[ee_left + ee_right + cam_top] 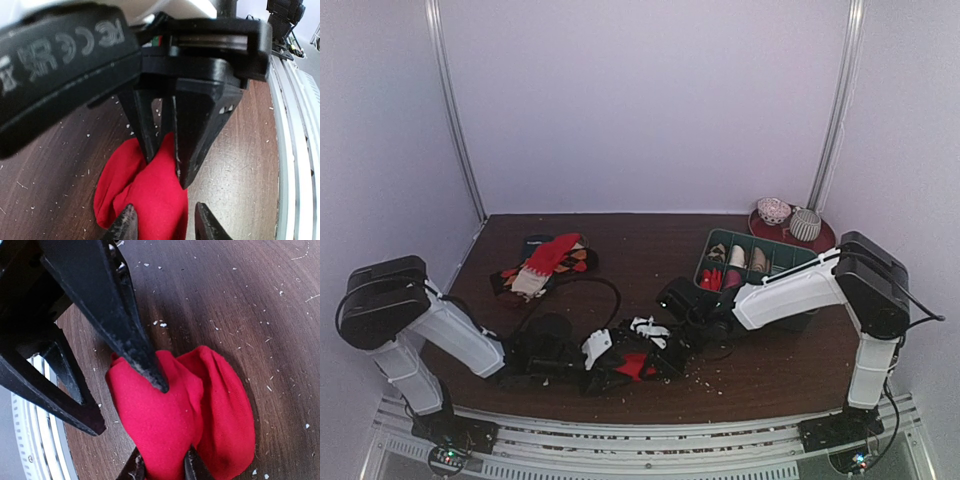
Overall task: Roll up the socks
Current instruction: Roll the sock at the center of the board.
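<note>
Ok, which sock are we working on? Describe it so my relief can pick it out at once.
On the brown table, look at the near edge, midway between the arm bases. The red sock lies bunched there, where the left pincer and right pincer meet. Unlike the loose sock heap at the back left, it is pinched by the right pincer.

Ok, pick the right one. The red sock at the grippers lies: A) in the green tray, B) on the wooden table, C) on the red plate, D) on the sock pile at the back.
B: the red sock lies on the wooden table, with bare tabletop showing beside it in both wrist views.
</note>
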Motion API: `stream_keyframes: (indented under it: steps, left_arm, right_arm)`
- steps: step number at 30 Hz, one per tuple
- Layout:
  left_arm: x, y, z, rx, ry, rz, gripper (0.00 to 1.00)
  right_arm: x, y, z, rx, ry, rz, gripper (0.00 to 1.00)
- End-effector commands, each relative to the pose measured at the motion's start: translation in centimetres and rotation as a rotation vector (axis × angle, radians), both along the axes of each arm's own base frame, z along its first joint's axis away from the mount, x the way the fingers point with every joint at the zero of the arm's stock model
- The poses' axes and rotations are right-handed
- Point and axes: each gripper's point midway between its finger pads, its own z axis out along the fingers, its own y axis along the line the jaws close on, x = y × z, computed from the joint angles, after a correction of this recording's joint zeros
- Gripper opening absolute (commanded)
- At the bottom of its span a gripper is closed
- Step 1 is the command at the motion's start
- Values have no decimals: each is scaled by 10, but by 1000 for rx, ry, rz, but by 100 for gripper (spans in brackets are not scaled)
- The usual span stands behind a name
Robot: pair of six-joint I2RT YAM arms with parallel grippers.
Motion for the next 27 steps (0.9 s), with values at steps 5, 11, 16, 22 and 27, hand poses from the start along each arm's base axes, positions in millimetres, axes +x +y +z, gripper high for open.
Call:
stream_keyframes:
  steps: [5,11,16,22,27]
  left_arm:
    - [-4,-6,-24,46,22,-31,15]
    - [-3,2,-30,36,37,13,9]
    - [1,5,-37,55,56,48,0]
    - [3,17,-52,85,198,121,0]
    - [-3,22,-69,142,315,135,0]
  right_arm:
    - [-43,-65,-66,-314,189,-10,22]
    - [-42,-61,-62,-296,189,-7,23]
    - [-29,-49,-49,-244,144,-27,29]
    - [10,-21,30,5,-138,-76,43]
    - [51,-29,111,215,-472,-235,61]
